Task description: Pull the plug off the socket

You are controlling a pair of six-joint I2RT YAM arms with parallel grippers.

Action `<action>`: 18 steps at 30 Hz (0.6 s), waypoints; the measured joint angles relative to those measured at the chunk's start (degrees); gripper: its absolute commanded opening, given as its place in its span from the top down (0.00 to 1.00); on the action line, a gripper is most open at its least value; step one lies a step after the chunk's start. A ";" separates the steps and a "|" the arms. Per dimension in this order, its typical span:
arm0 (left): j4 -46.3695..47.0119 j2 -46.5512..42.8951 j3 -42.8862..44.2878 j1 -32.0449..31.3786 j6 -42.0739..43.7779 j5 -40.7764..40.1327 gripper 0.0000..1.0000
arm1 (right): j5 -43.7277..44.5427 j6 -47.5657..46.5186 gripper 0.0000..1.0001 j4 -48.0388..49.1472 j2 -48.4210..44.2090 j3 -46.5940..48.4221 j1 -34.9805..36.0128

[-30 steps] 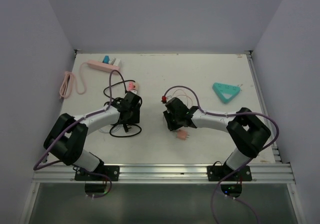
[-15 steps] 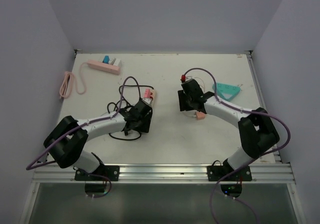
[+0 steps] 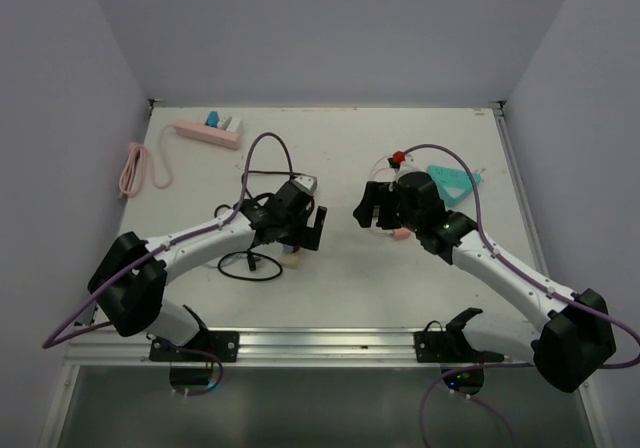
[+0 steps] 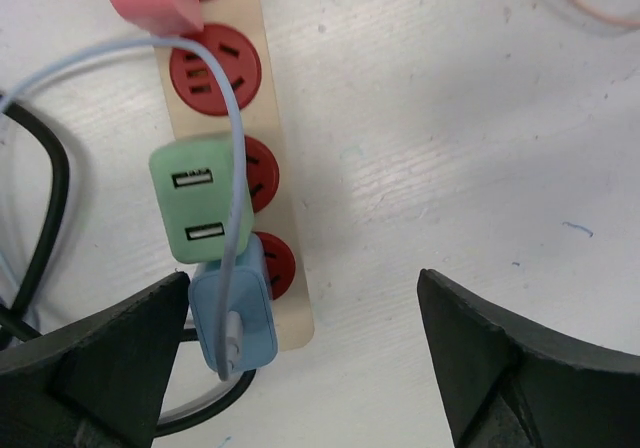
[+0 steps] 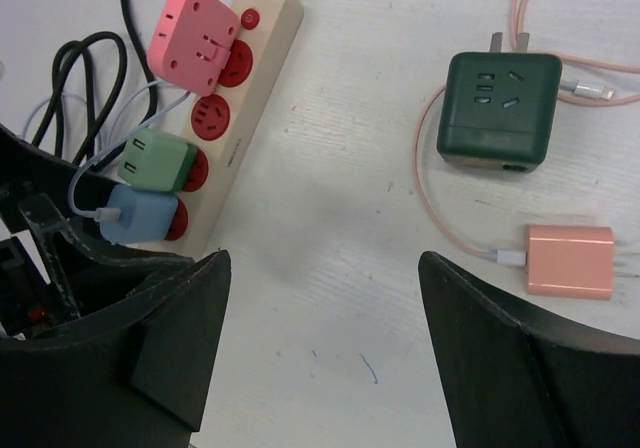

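- The left gripper (image 4: 303, 308) is hovering wide open and holding nothing, with the blue plug (image 4: 235, 318) sitting just at its 9 o'clock.
- The right gripper (image 5: 322, 268) is also gaping empty, with the strip (image 5: 255, 43) lying toward its 11 o'clock.
- Nothing is coming out yet: the blue plug, green plug (image 4: 200, 203) and pink plug (image 5: 195, 38) are all looking seated, so the grasp and pull are remaining.
- Against half a second ago, the left gripper is sitting further toward 1 o'clock and the right elbow further toward 4 o'clock.

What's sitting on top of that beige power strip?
A pink adapter, a green charger and a blue charger are plugged into the power strip; what's beneath them is covered.
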 measured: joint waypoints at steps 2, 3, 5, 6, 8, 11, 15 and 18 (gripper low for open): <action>-1.38 0.42 2.69 0.04 0.42 -1.70 0.04 | -0.24 1.81 0.20 1.29 -1.18 -2.08 0.00; -1.95 1.05 4.17 0.13 0.76 -2.62 0.04 | -0.35 2.67 0.20 2.01 -1.42 -3.08 0.00; -2.95 3.19 6.99 0.52 0.87 -3.91 0.05 | -1.22 4.39 0.20 3.04 -1.46 -4.74 0.00; -3.23 4.44 8.00 0.92 0.85 -4.24 0.05 | -1.53 5.20 0.20 3.54 -1.46 -5.57 0.00; -3.72 6.73 9.22 1.99 0.85 -4.59 0.05 | -2.14 6.67 0.20 4.35 -1.46 -6.91 0.00; -4.81 10.03 9.66 4.07 0.83 -4.66 0.07 | -2.78 8.31 0.20 5.99 -1.46 -8.24 0.02; -5.97 12.90 9.73 5.62 0.79 -4.33 0.17 | -3.41 10.38 0.20 8.70 -1.49 -10.01 0.02; -5.99 13.92 10.38 5.60 0.72 -3.19 0.30 | -4.31 12.07 0.21 10.51 -1.42 -11.45 0.04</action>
